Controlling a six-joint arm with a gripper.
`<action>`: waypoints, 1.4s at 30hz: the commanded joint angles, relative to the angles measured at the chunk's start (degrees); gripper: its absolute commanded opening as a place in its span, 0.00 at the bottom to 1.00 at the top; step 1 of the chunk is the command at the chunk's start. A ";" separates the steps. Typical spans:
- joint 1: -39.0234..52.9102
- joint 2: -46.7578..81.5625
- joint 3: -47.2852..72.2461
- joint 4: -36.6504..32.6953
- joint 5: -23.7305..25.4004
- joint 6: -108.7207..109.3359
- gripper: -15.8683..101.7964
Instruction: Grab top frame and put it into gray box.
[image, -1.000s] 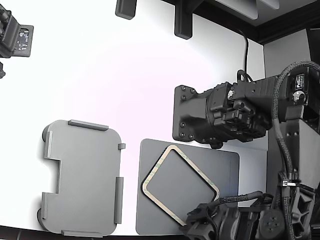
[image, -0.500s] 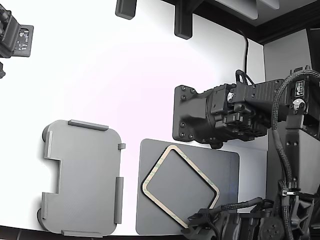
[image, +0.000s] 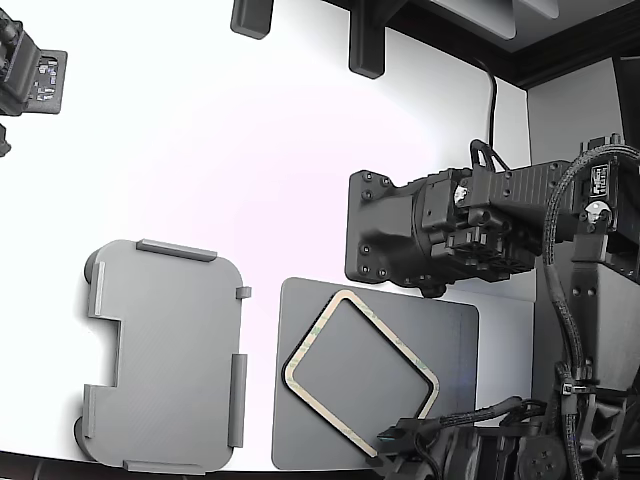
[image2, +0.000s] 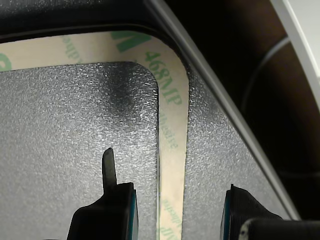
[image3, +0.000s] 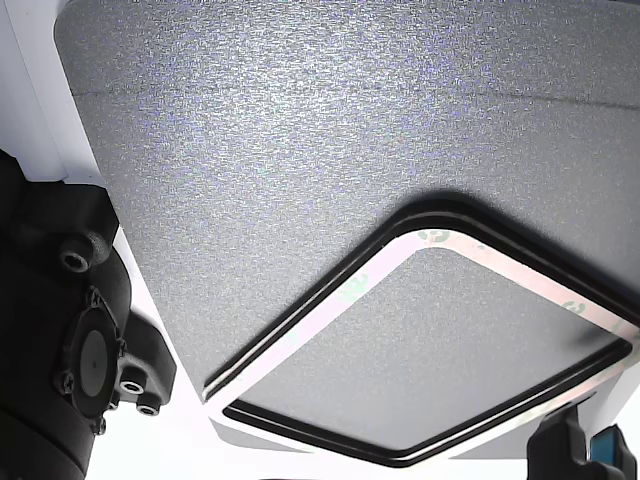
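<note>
The top frame (image: 360, 370) is a thin beige ring with green print, lying flat and turned at an angle on a dark gray mat (image: 450, 330). In the wrist view its rim (image2: 172, 125) runs up between my two fingers. My gripper (image2: 172, 200) is open and straddles that rim, with one fingertip (image2: 108, 165) inside the ring and the other finger (image2: 240, 205) outside. In the exterior view my gripper (image: 395, 440) sits at the frame's corner near the bottom edge. The gray box (image: 165, 355) lies empty at the exterior view's left, apart from the mat.
The black base of my own arm (image: 430, 235), with a square plate, stands beyond the mat's far edge. The other view shows the frame (image3: 300, 330) on the mat and a dark arm housing (image3: 70, 330) beside it. Dark fixtures (image: 365, 45) stand at the table's back.
My arm at the bottom of the exterior view has sunk slightly toward the picture's lower edge. Its rear has shifted a little. Frame and box have not moved.
</note>
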 joint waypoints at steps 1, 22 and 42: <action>-0.53 1.32 -1.05 -0.35 -0.09 -0.53 0.70; -1.49 3.25 4.66 -5.71 0.62 -0.18 0.58; -2.20 4.13 6.24 -8.26 0.35 -2.20 0.44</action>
